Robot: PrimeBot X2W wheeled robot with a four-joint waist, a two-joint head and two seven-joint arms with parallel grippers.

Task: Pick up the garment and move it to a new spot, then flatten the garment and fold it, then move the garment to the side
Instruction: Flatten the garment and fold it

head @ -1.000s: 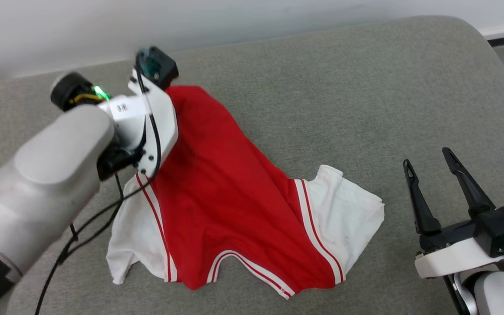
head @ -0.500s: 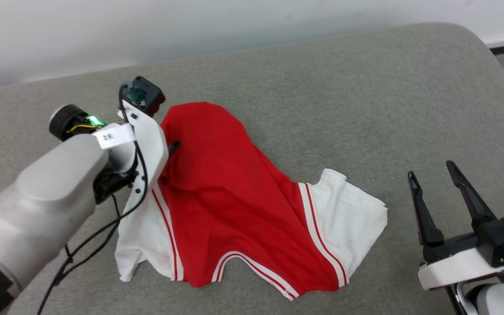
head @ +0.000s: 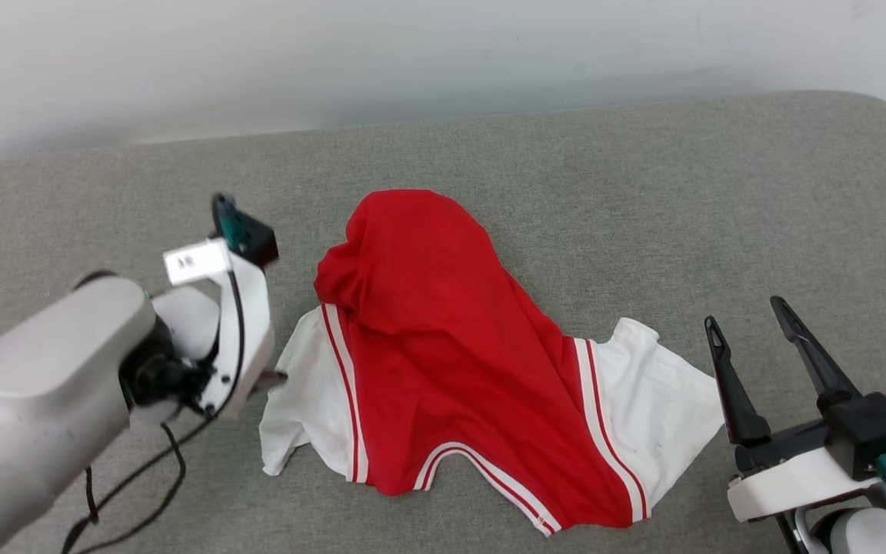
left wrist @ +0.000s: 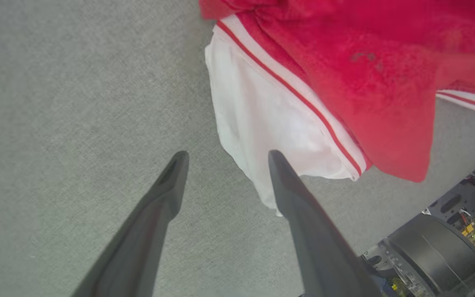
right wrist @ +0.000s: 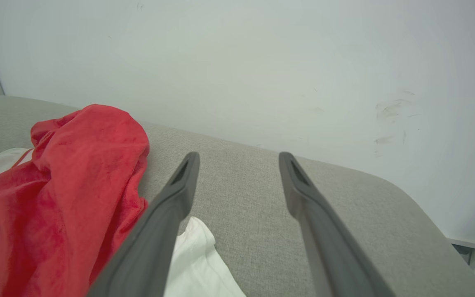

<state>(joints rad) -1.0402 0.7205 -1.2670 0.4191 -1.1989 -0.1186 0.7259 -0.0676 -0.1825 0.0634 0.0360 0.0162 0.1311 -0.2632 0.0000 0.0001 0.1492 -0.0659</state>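
Note:
The garment (head: 451,346) lies crumpled on the grey padded surface (head: 643,192): a red body bunched into a hump at the far end, white sleeves with red-white trim on both sides, no lettering showing. My left gripper (head: 270,378) points down just left of the left white sleeve. In the left wrist view it (left wrist: 227,156) is open, holding nothing, its right fingertip over the sleeve's edge of the garment (left wrist: 344,62). My right gripper (head: 745,312) stands open and apart, right of the right sleeve. In the right wrist view it (right wrist: 239,156) is open, with the garment (right wrist: 68,185) to its left.
A pale wall (head: 443,61) rises behind the padded surface, whose rounded corner (right wrist: 406,194) drops off at the far right. A black cable (head: 135,492) hangs from my left arm. Parts of my own base (left wrist: 439,251) show below the left gripper.
My left gripper has drawn back from the garment's far red edge toward the left sleeve. That edge, stretched out before, now lies bunched. The head camera has shifted; the right gripper keeps its pose.

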